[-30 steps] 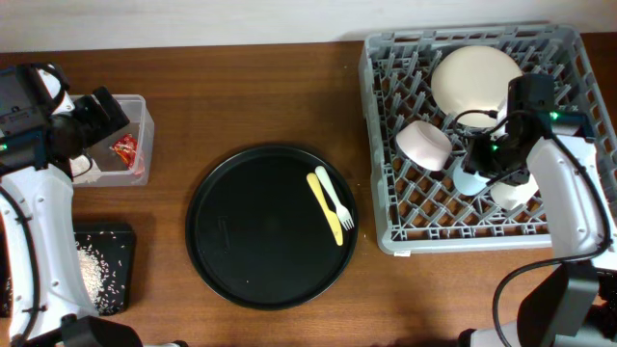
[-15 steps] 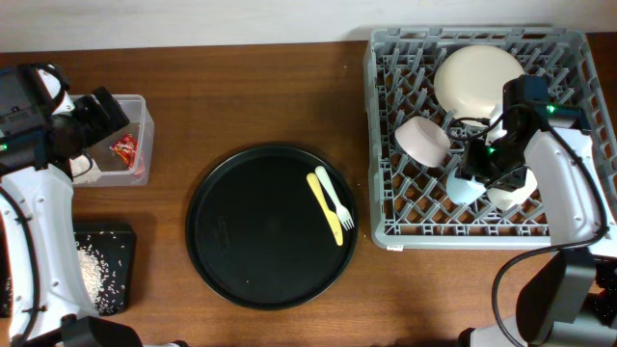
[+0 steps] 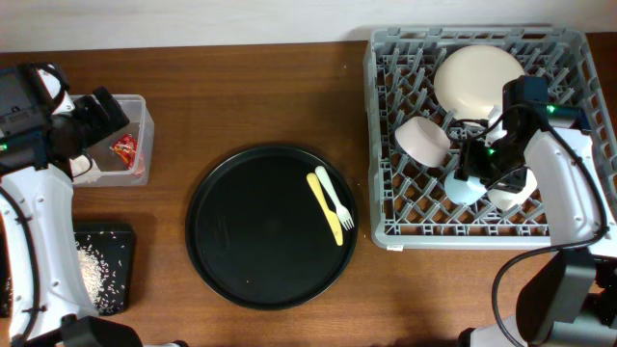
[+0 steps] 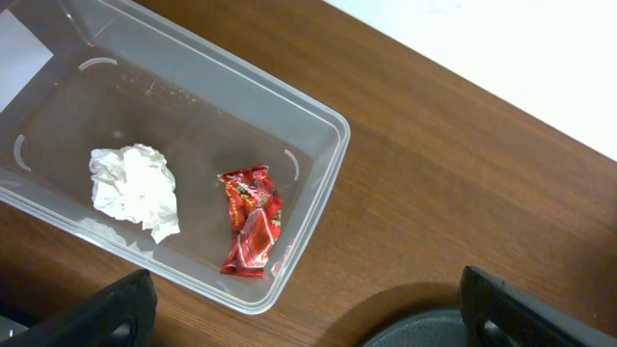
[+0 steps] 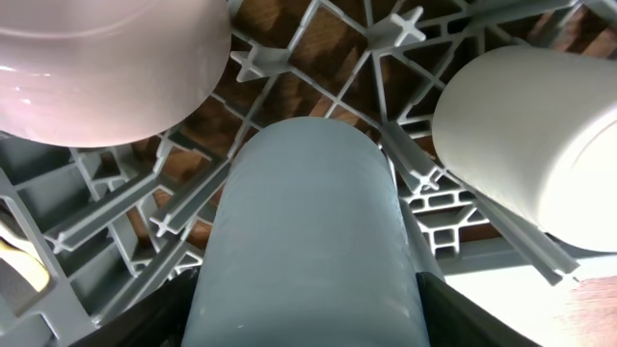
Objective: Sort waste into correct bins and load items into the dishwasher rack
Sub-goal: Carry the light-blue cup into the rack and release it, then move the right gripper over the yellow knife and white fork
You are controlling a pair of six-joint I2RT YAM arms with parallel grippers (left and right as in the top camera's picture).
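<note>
The grey dishwasher rack point(image 3: 386, 193) stands at the right and holds the cream bowl point(image 3: 472, 77), the pink bowl point(image 3: 424, 142) and the white cup point(image 3: 513, 196). My right gripper point(image 3: 477, 173) is opening around the light blue cup point(image 5: 308, 231), which lies on its side in the rack point(image 5: 289, 58) between the pink bowl point(image 5: 106, 67) and the white cup point(image 5: 540, 145). My left gripper point(image 4: 308, 328) hangs open and empty over the clear tub point(image 4: 318, 183), which holds the tissue wad point(image 4: 135, 188) and the red wrapper point(image 4: 251, 231). The yellow knife point(image 3: 326, 210) and white fork point(image 3: 335, 198) lie side by side.
The fork and knife rest on the large round black tray point(image 3: 251, 241) in the middle. The shallow black rectangular tray point(image 3: 120, 241) at the front left holds rice grains point(image 3: 92, 270). The round tray's rim also shows in the left wrist view point(image 4: 424, 333).
The rack shifted and turned slightly on the table. My right gripper, with the blue cup, moved a little toward the front. The left arm has not moved.
</note>
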